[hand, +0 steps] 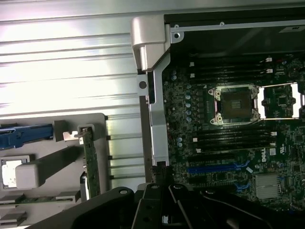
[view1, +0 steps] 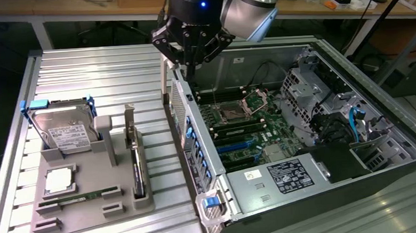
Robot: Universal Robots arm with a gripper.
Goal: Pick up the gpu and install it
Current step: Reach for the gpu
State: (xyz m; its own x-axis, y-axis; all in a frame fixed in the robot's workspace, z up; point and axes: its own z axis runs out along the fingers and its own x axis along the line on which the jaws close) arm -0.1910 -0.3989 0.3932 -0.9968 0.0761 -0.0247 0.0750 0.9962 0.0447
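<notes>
Your claw [view1: 189,69], closed on nothing, hangs above the case wall [view1: 181,103] — sink lower and you may strike metal, far from the gpu [view1: 133,152].

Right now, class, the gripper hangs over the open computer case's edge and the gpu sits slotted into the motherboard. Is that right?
No. The gpu stands on edge in the grey holder outside the computer case, not in the motherboard; the exterior view shows it. The gripper does hang over the case's edge.
</notes>
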